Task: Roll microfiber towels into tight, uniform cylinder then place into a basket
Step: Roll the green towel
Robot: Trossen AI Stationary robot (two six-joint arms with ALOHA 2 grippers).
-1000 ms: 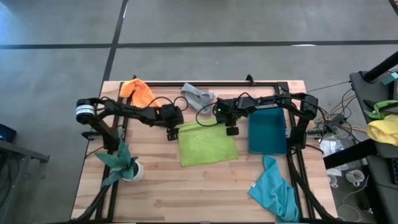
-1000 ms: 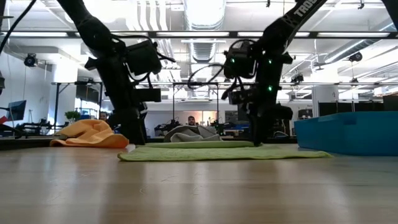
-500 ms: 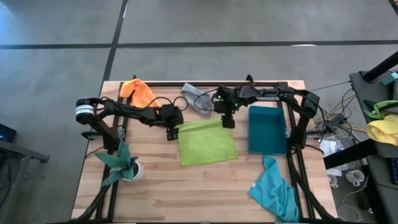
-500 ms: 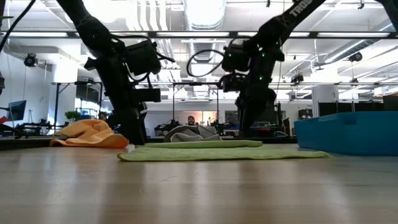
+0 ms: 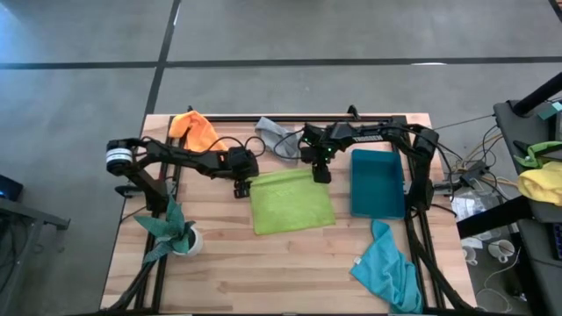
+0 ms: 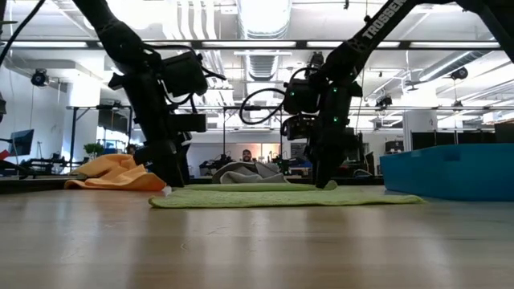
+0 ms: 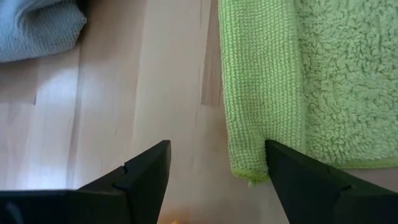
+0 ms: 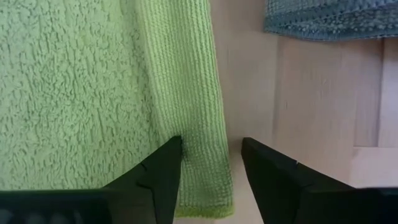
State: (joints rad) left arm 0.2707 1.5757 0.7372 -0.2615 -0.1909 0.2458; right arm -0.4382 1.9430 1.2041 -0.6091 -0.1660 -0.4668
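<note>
The lime green towel (image 5: 292, 200) lies flat on the table, its far edge turned over into a narrow folded strip (image 7: 258, 93). My left gripper (image 5: 241, 186) stands open at the strip's left end. One of its fingers (image 7: 298, 177) is over the cloth and the other (image 7: 146, 177) over bare wood. My right gripper (image 5: 321, 173) is open at the strip's right end (image 8: 202, 162), a finger on each side of it. The orange towel (image 5: 198, 130) and grey towel (image 5: 279, 136) lie at the far edge. The turquoise towel (image 5: 386, 268) lies on the table at the near right. The basket (image 5: 378, 182) stands right of the green towel. My left gripper points steeply down at the strip's left end (image 7: 249, 171), but I cannot tell whether its fingertips touch the cloth. My right gripper also comes from above, astride the strip's right end (image 8: 205, 180), with its fingers across the strip. Whether they touch it cannot be told.
A potted plant (image 5: 176, 230) stands at the table's near left. A black frame rail (image 5: 299, 118) runs along the far edge. A yellow and green cloth heap (image 5: 540, 180) lies off the table to the right. Bare wood lies near of the green towel.
My right gripper has moved slightly and sunk a little, at the green towel's far right corner. The towel lies as before.
</note>
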